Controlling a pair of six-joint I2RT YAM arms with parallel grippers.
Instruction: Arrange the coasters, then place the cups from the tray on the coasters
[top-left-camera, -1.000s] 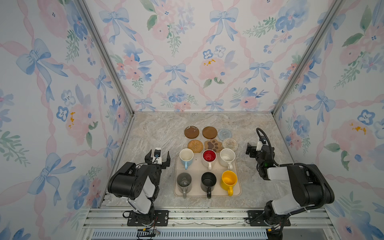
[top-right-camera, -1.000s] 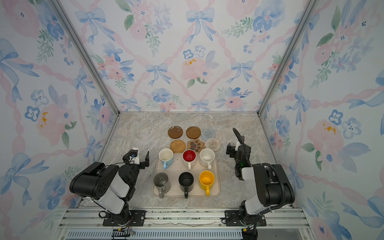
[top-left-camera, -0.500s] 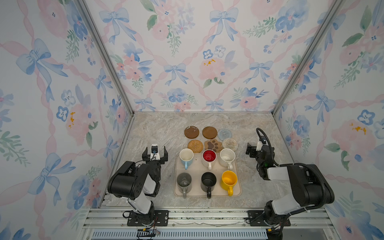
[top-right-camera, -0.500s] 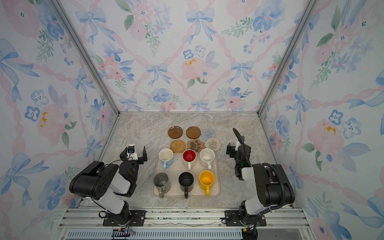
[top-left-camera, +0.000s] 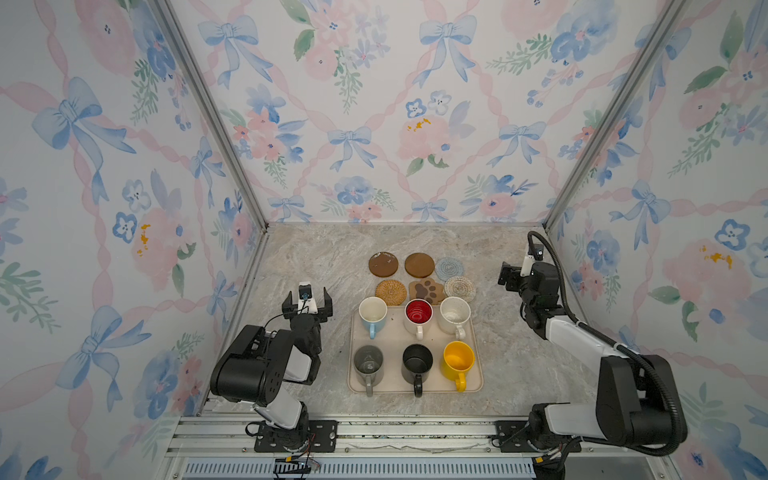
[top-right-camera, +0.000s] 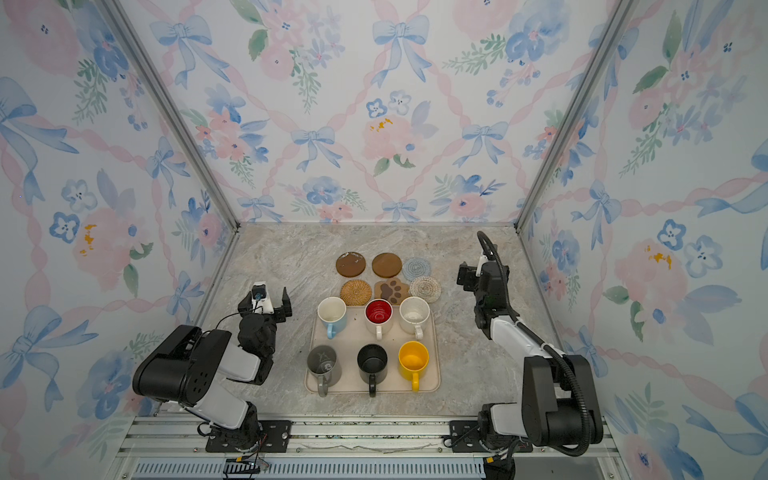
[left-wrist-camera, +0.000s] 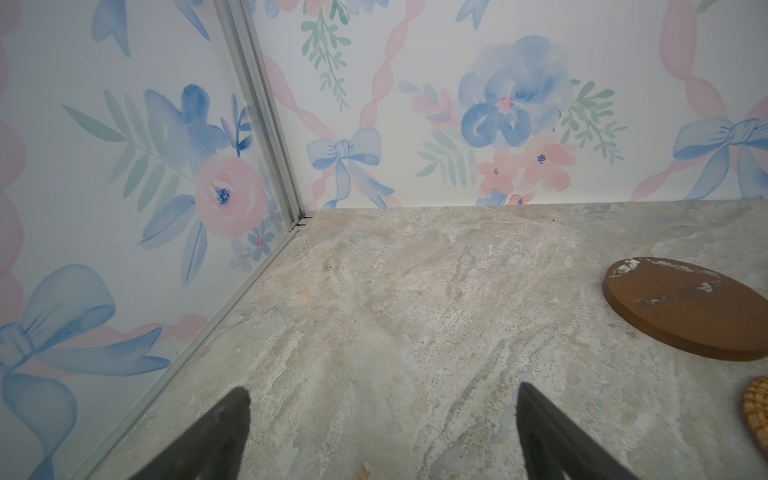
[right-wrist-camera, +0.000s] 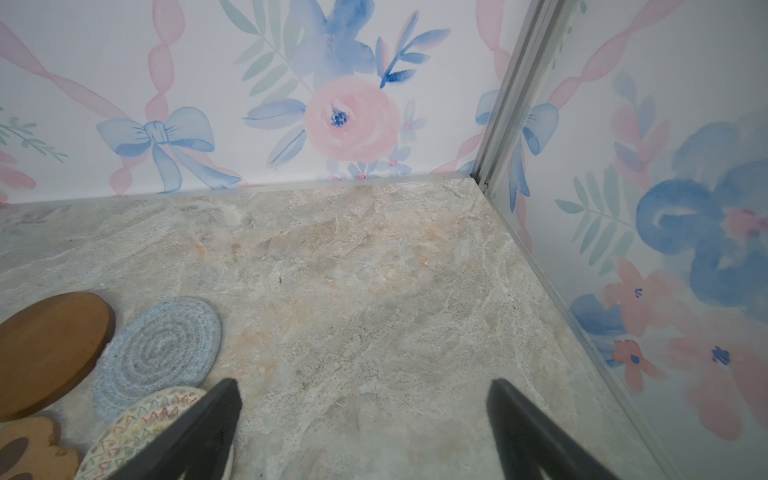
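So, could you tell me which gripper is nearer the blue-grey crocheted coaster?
Right. The right gripper hangs right of the blue-grey coaster; the left gripper sits left of the tray.

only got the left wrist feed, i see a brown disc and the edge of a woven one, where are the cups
Observer: All six cups stand on the tray, in two rows of three.
Operator: ok and how many coasters are out there
Observer: Six coasters, in two rows of three just beyond the tray's far edge.
Operator: is the right gripper holding anything
Observer: No, the right gripper is open and empty, above bare table next to the cream crocheted coaster.
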